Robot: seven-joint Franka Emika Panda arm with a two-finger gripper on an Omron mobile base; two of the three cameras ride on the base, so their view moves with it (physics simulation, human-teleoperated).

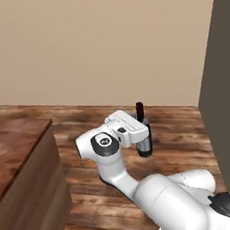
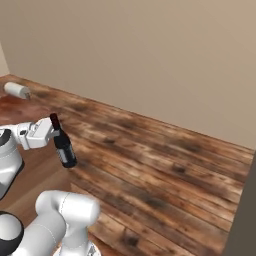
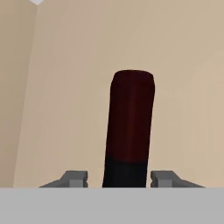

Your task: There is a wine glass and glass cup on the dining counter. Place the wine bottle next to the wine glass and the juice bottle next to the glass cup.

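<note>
the wine bottle is seen as a slim, almost black bottle with a dark red top and a pale grey label on its body. it is held in the air, above the wooden floor, with nothing under its base. in the right base view it leans a little, the red top tilted toward the left of the picture and the base toward the right. in the left base view the wine bottle looks nearly upright, and its lower part with the grey label is seen just below the white hand.

the gripper is closed around the upper part of the bottle, near the neck, and the bottle is carried by it. in the hand view the two fingertips are seen on both sides of the dark neck, very near to it; real contact cannot be judged there.

in the hand view the red top of the wine bottle is shown large and close, in front of a plain beige wall; the label is hidden there. in the left base view a reddish-brown wooden counter is seen at the left, well apart from the bottle, and a dark panel at the right edge. in the right base view a white roll is seen lying far at the left.
</note>
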